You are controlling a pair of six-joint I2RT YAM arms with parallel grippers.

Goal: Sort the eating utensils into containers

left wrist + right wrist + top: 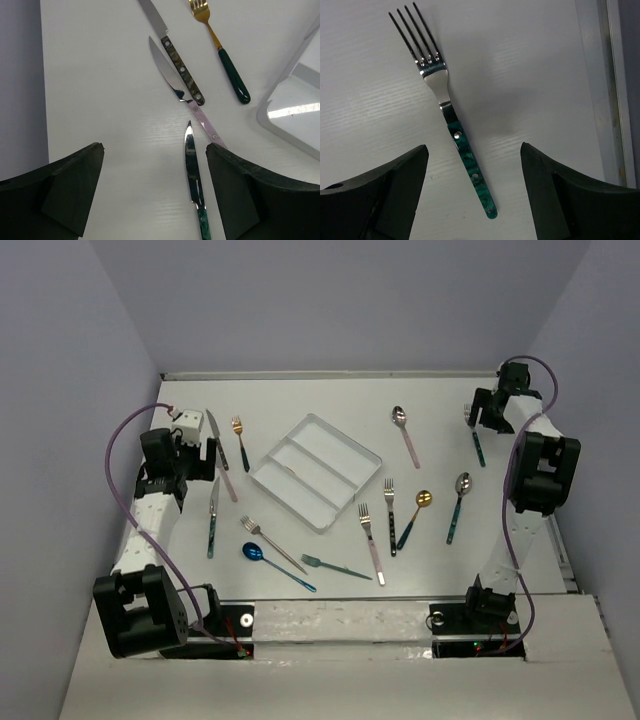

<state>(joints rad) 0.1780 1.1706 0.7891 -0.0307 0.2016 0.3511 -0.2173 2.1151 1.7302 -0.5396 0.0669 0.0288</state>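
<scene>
Pale lavender walls on three sides, white worktop [300,390] beneath.

From overhead: white rectangular three-compartment tray [347,437] lying askew near the worktop's middle, all three channels bare. About a dozen utensils loose around it, none sorted yet. Over the knives by the left edge, left gripper [203,452]. Near the far right corner, right gripper [482,418] above a silver fork with marbled teal handle [478,450].

From the left wrist: fingers [70,195] spread wide, nothing pinched. Between them, nearer the right finger, a silver knife with teal handle [193,170]. Beyond its tip, a silver knife with pink handle [187,97] close alongside a silver knife with dark riveted handle [181,64], contact unclear. Further right, a gold fork with dark green handle [227,67], then a tray corner.

From the right wrist: fingers [385,195] parted wide on either side of the fork's handle, clear of it. Tines pointing away, metal edge strip [612,100] at the right.

Probably the first picks. For the fork: descend straight, close across the riveted handle's narrow width, lift level. For the teal-handled knife: shift to centre it in the gap first, staying short of the pink handle.

Seen only from overhead: the bare channels and the route to them. Seen only from the wrists: finger gaps, alignment, rivets.
</scene>
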